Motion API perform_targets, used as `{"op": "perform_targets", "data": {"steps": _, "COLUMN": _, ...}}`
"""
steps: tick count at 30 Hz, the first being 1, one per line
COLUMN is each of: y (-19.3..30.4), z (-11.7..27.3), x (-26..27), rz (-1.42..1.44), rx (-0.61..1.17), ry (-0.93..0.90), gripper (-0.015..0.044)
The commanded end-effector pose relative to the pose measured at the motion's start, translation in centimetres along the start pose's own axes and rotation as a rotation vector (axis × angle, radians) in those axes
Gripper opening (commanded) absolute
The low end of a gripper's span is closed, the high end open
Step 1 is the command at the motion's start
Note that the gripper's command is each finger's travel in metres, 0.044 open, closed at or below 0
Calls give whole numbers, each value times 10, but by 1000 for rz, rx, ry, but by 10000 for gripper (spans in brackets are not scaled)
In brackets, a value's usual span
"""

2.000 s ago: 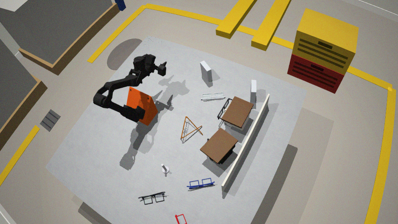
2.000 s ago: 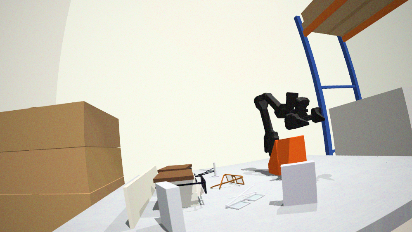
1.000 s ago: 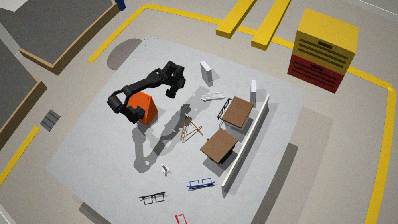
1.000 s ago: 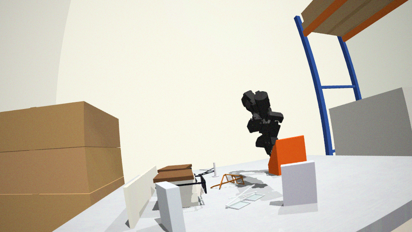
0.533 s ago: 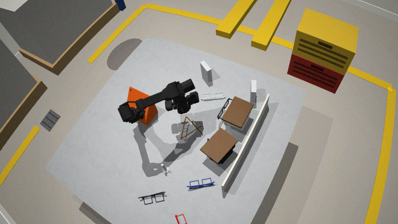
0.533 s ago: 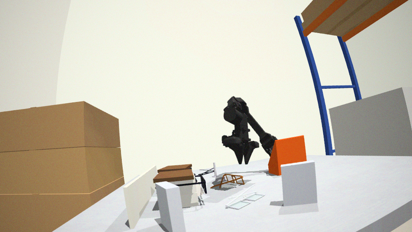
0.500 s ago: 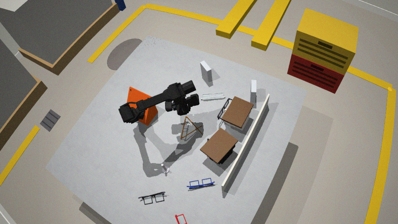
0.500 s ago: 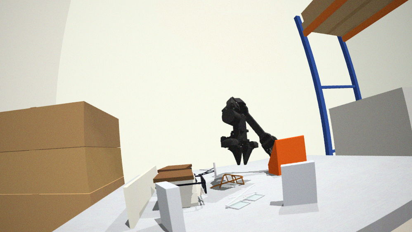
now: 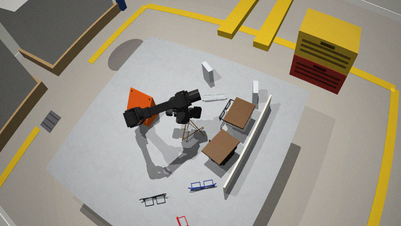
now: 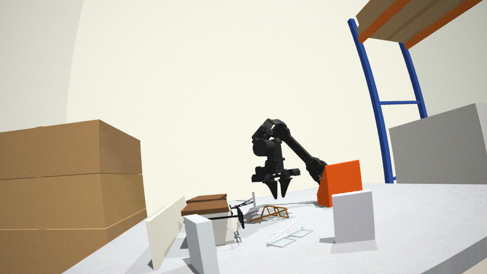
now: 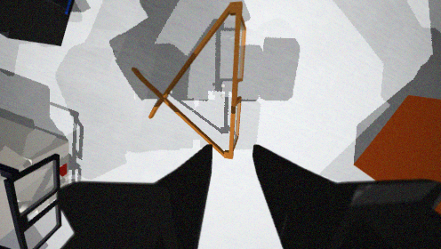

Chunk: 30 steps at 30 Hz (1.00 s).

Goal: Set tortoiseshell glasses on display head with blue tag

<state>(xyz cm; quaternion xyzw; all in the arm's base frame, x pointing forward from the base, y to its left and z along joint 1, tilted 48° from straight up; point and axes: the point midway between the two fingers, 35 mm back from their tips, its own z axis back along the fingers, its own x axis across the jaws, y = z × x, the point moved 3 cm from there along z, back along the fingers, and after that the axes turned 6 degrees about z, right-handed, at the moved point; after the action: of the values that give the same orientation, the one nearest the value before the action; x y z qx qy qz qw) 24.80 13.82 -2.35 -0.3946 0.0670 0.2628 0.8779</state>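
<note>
Your gripper (image 9: 183, 123) (image 10: 279, 198) (image 11: 232, 149), one, jaws narrowly parted and holding nothing, is hovering above tortoiseshell glasses (image 9: 186, 129) (image 10: 272, 206) (image 11: 236, 67), right of the orange block (image 9: 140, 98) (image 10: 344, 180) (image 11: 400, 142) from above.

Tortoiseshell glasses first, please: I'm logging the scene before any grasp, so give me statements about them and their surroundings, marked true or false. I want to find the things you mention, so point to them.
1. The tortoiseshell glasses (image 9: 199, 130) (image 10: 277, 206) (image 11: 236, 67) are on the display head with the blue tag. False: they rest on the table (image 9: 92, 146) (image 10: 409, 217) (image 11: 333, 89).
2. The gripper (image 9: 182, 116) (image 10: 279, 197) (image 11: 232, 149) has its fingers apart with nothing between them. True.
3. The head with the red tag (image 9: 239, 112) (image 10: 206, 206) (image 11: 40, 138) wears no glasses. False: it wears black glasses (image 9: 224, 109) (image 10: 224, 217) (image 11: 17, 218).
4. The white glasses (image 9: 214, 97) (image 10: 281, 241) lie on the table. True.
5. The gripper's fingers point sideways. False: they point down.
</note>
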Motion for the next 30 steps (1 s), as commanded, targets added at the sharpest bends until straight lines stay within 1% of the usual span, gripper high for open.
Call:
{"op": "perform_targets", "data": {"steps": 1, "y": -1, "z": 0, "x": 1, "rz": -8, "rx": -4, "ry": 3, "gripper": 120}}
{"op": "perform_targets", "data": {"steps": 11, "y": -1, "z": -3, "x": 1, "rz": -8, "rx": -4, "ry": 2, "gripper": 120}}
{"op": "perform_targets", "data": {"steps": 30, "y": -1, "z": -33, "x": -1, "rz": -8, "rx": -5, "ry": 2, "gripper": 120}}
